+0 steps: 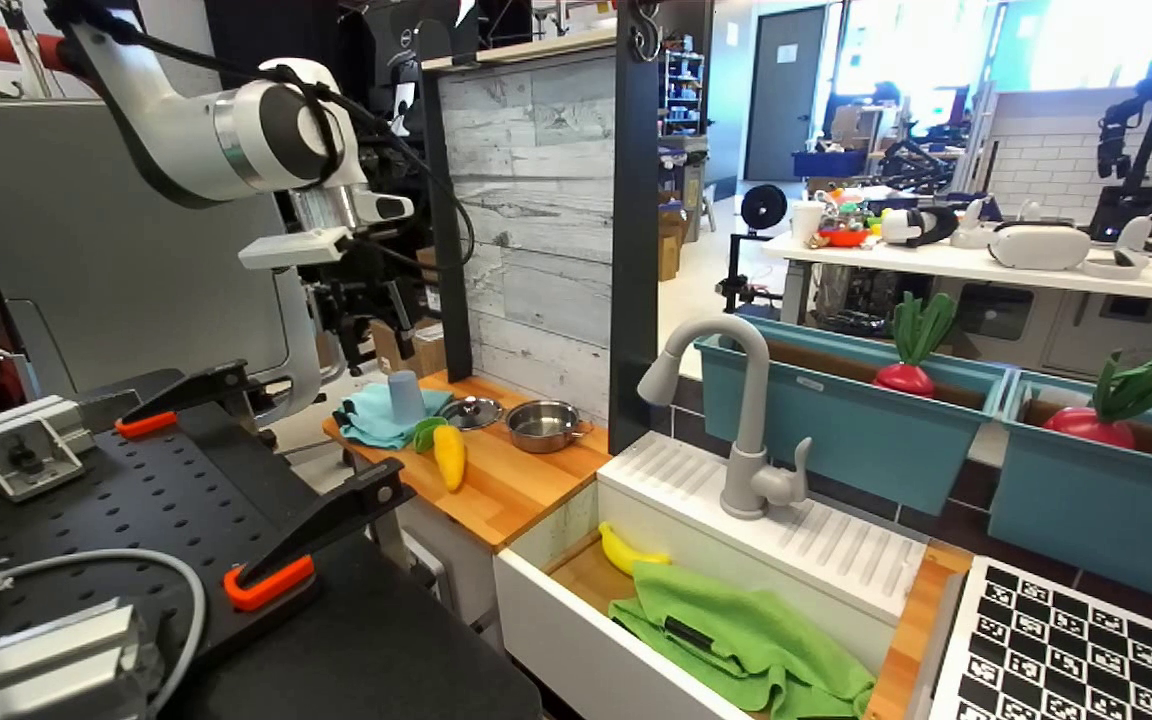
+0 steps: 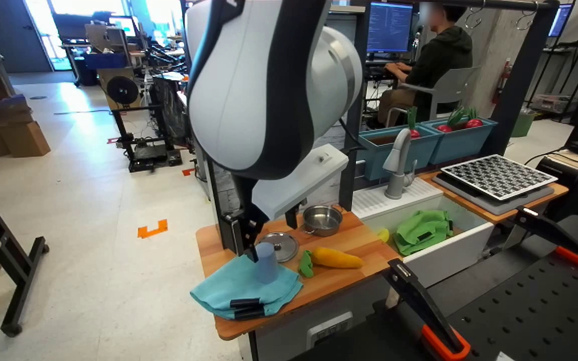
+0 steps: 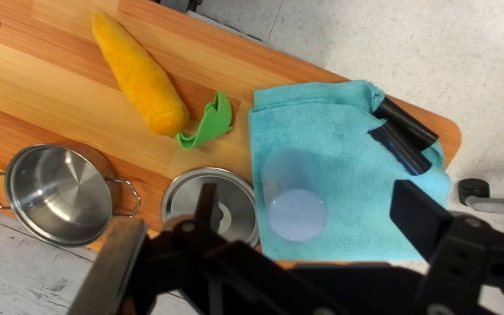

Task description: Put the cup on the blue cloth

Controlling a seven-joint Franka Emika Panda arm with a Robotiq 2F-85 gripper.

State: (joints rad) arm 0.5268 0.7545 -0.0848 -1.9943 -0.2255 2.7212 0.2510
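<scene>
A translucent blue cup (image 1: pixel 406 397) stands upside down on the blue cloth (image 1: pixel 371 418). In the wrist view the cup (image 3: pixel 298 214) is near the edge of the cloth (image 3: pixel 357 218) on the pot lid's side. The cup (image 2: pixel 267 264) and the cloth (image 2: pixel 229 286) also show in an exterior view. My gripper (image 3: pixel 306 199) is open and empty, with its fingers wide apart. In both exterior views the gripper (image 1: pixel 383 345) is above the cup and apart from it; its fingers (image 2: pixel 272 241) point downward.
A pot lid (image 3: pixel 190 188) lies beside the cloth. A steel pot (image 3: pixel 59 192), a yellow plush vegetable (image 3: pixel 140 78) and a green piece (image 3: pixel 210 124) are on the wooden counter (image 3: pixel 37 100). A plank wall (image 1: pixel 546 220) borders the counter. A sink (image 1: pixel 576 630) holds a green cloth (image 1: pixel 746 630).
</scene>
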